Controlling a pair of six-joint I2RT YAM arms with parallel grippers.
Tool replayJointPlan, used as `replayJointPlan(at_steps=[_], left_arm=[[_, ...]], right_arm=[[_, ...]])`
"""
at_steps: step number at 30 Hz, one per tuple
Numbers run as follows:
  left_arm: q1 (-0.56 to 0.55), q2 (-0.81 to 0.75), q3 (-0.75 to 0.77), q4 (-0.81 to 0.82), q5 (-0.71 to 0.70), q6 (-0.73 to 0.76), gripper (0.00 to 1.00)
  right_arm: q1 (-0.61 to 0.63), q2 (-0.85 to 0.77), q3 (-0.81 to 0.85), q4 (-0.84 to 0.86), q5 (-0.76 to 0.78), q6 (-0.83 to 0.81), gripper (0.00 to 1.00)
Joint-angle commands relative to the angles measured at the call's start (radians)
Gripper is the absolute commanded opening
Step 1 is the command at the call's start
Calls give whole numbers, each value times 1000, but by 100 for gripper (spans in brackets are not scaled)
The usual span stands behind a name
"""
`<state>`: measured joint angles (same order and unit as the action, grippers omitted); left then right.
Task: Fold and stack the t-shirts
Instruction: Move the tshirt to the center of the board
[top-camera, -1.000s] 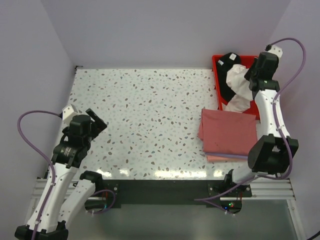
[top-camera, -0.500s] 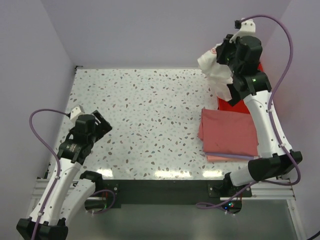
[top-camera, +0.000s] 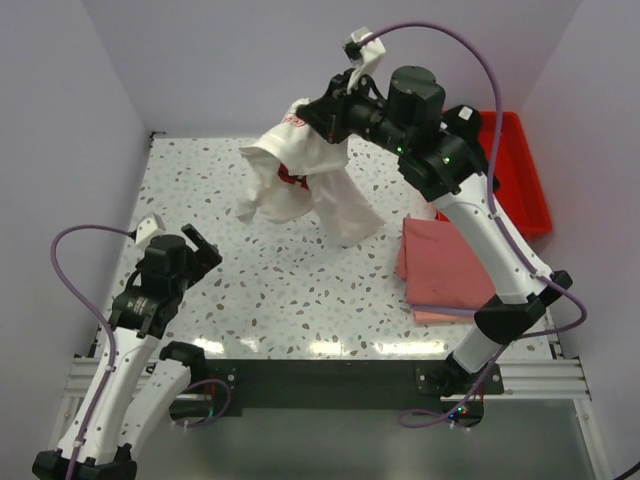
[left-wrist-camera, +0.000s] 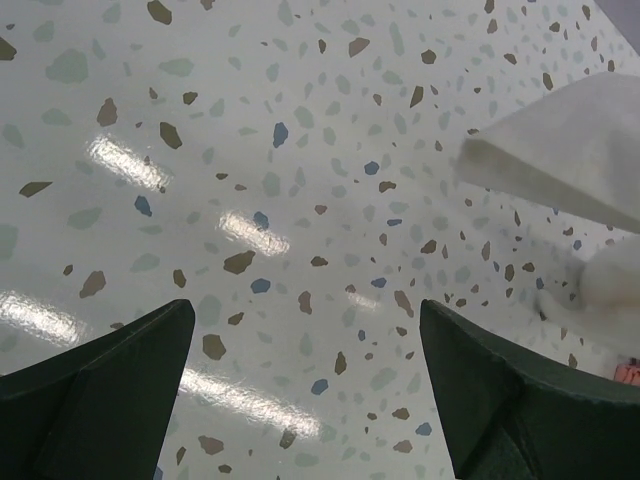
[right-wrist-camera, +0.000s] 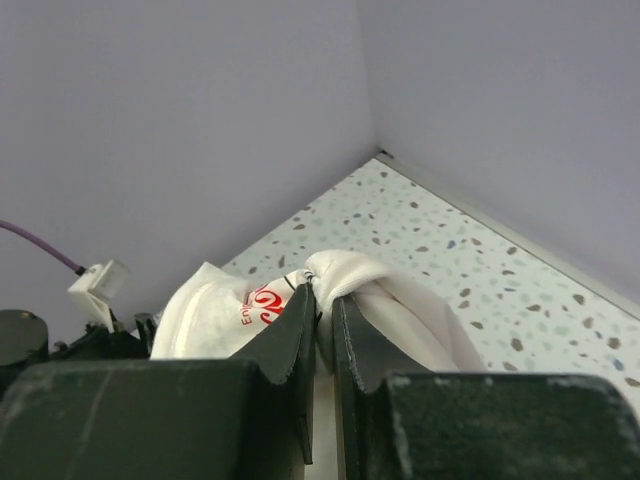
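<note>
My right gripper (top-camera: 318, 115) is shut on a white t-shirt with red print (top-camera: 300, 180) and holds it high over the table's far middle, the cloth hanging down. In the right wrist view the jaws (right-wrist-camera: 327, 305) pinch a bunched fold of this white shirt (right-wrist-camera: 395, 300). A corner of it shows in the left wrist view (left-wrist-camera: 570, 155). A stack of pink folded t-shirts (top-camera: 455, 265) lies on the table at the right. My left gripper (top-camera: 200, 248) is open and empty low over the table's left side (left-wrist-camera: 305, 340). A black shirt is in the red tray.
A red plastic tray (top-camera: 520, 175) stands at the back right, partly hidden by my right arm. The speckled table (top-camera: 250, 290) is walled on the left, far and right sides.
My right arm has lifted the white shirt out of the red tray and swung it left over the table's middle. The left gripper has shifted slightly.
</note>
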<state>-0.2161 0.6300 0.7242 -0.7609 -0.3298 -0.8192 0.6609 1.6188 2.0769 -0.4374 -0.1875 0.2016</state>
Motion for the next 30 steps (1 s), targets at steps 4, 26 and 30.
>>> replayJointPlan(at_steps=[4,26,30], left_arm=[[4,-42,72,-95,-44,-27,100],[4,127,-118,174,236,0,100],[4,206,-161,273,252,2,100]], right_arm=[[62,111,146,199,-147,122,0],[-342,179,-534,56,3,78,99],[-342,68,-626,98,11,74,99]])
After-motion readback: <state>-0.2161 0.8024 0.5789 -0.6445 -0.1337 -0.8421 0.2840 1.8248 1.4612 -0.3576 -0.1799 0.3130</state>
